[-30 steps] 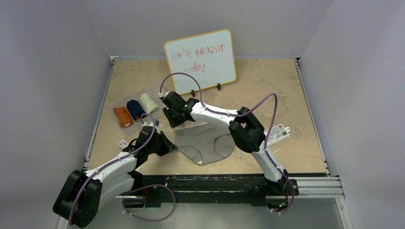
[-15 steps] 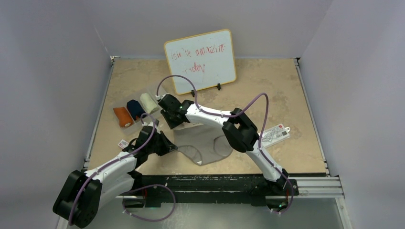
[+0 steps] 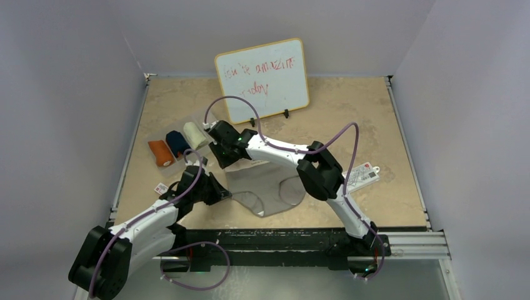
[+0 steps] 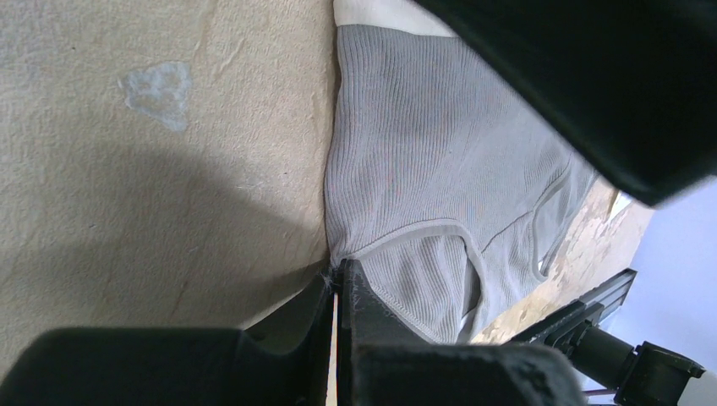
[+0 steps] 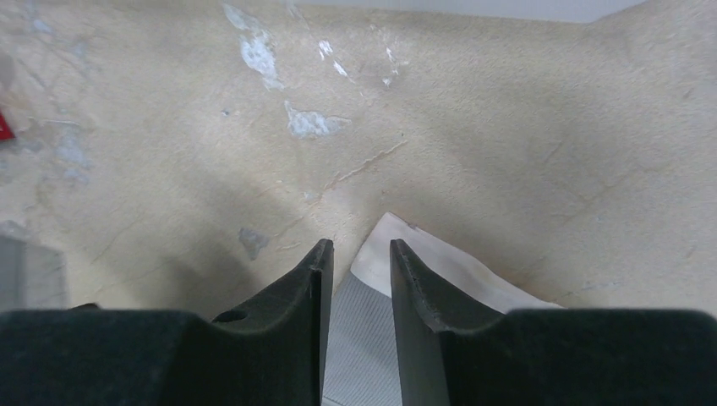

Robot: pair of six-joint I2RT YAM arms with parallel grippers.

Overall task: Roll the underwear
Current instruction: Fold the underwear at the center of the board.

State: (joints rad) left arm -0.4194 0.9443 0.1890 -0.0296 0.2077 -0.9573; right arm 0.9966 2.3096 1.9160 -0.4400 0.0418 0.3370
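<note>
White arms [image 3: 275,150] — black joints [image 3: 319,178], purple cables [image 3: 357,140].

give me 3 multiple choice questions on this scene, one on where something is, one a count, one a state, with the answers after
1. In the top view, where does the orange roll lie relative to the flat grey underwear?
A. to its left
B. to its right
C. on top of it

2. How many pieces are already rolled?
A. one
B. three
C. five

3. How do the left arm's jaws stand?
A. wide open above bare table
B. shut on the grey underwear's edge
C. shut on the orange roll

Answers:
1 A: the orange roll sits well to the left of the grey piece and apart from it.
2 B: the orange roll, navy roll and cream roll lie side by side in a row.
3 B: the left wrist view shows them closed together on the hem at the garment's edge.
</note>
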